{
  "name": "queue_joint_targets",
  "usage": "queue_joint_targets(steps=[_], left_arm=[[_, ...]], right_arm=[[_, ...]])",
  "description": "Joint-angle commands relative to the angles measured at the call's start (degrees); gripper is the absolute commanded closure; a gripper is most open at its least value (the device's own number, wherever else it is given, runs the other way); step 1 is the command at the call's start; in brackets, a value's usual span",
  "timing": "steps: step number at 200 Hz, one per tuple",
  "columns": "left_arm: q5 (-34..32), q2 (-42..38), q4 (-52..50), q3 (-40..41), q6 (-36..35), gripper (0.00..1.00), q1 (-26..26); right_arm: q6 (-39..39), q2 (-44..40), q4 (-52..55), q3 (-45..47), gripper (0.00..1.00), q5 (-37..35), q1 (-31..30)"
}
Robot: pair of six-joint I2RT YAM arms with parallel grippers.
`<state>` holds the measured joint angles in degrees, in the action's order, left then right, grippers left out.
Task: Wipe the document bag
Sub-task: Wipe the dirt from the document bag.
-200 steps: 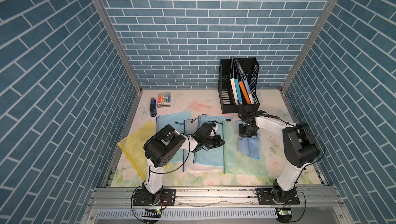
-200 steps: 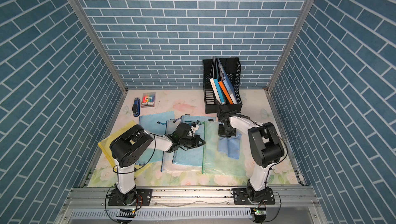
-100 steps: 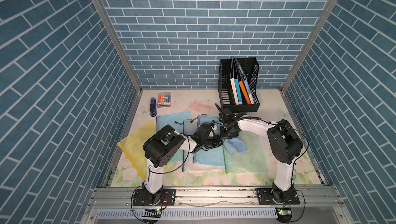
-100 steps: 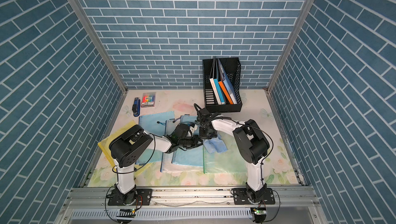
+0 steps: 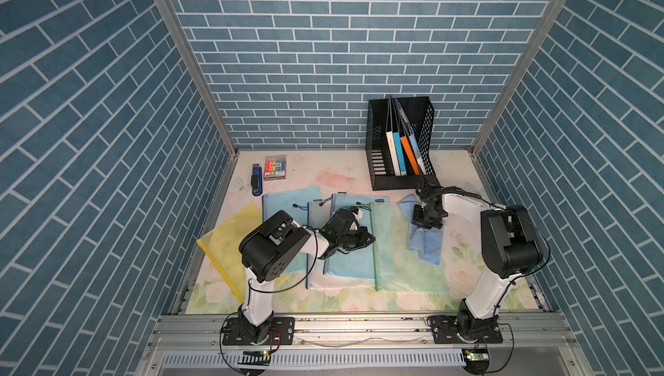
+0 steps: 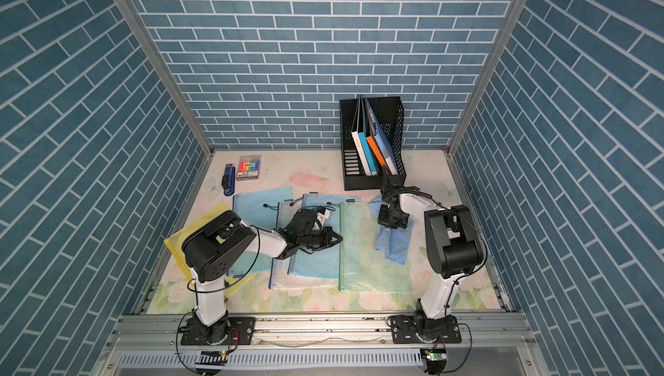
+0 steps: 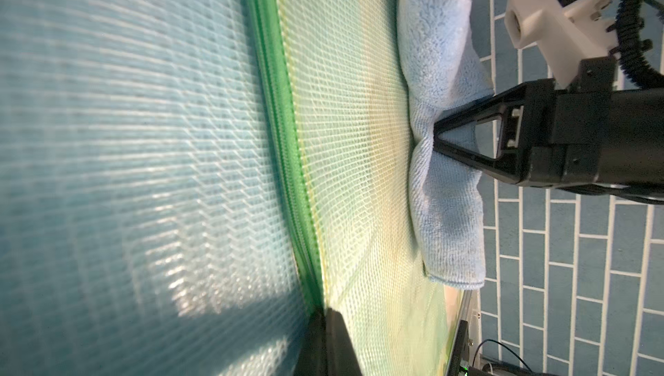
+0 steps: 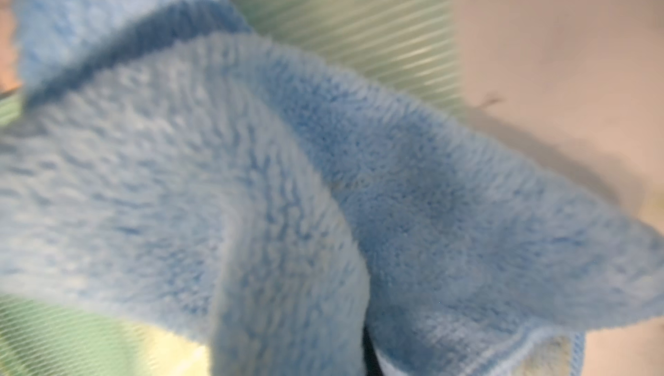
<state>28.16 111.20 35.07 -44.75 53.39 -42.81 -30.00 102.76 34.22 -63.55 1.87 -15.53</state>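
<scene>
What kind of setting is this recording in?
Probably a staged office desk inside a robot test booth: brick-print wall panels, a black file rack of folders, and mesh document bags on a floral tabletop.

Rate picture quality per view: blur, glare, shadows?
Both top views: sharp, evenly lit, no glare. Left wrist: the blue bag up close is soft, with bright glare patches and a dark shadow beside them; the green bag mesh and the cloth are crisp. Right wrist: the cloth fills the frame, blurred throughout.

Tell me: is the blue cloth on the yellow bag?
No: the blue cloth lies on the green mesh bag, under the right end effector.
</scene>
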Motion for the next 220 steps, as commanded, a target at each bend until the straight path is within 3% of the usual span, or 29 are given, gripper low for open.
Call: queue_joint_targets(steps=[1, 18, 64, 87, 129, 185, 220], left_arm=[[-1.3, -1.0, 0.1, 0.7, 0.3, 1.0, 0.1], [-1.3, -0.9, 0.6, 0.6, 0.8, 1.0, 0.1], [-1.1, -0.7, 0.8, 0.2, 1.1, 1.0, 0.0], [-1.3, -1.1, 1.2, 0.8, 1.3, 1.0, 0.0], [-1.5, -1.7, 1.5, 1.8, 1.4, 1.0, 0.0], [-1.5, -2.1, 1.8, 2.3, 1.4, 1.0, 0.0], [-1.4, -2.0, 1.9, 2.3, 1.3, 1.0, 0.0]], right_arm=[[-0.3, -1.2, 2.0, 2.4, 1.0, 0.7, -1.4], [-2.8, -1.3, 0.8, 3.0, 1.0, 1.3, -5.3], [-9.1, 0.6, -0.3, -1.4, 1.0, 3.0, -23.1], [-12.1, 0.9, -3.1, -0.9, 1.0, 6.0, -26.7], [-11.4, -0.7, -0.5, 3.2, 1.0, 0.6, -23.9], [-4.3, -10.1, 4.5, 9.5, 1.0, -4.3, -7.7], [-2.1, -10.9, 6.0, 9.9, 1.0, -6.5, -3.6]])
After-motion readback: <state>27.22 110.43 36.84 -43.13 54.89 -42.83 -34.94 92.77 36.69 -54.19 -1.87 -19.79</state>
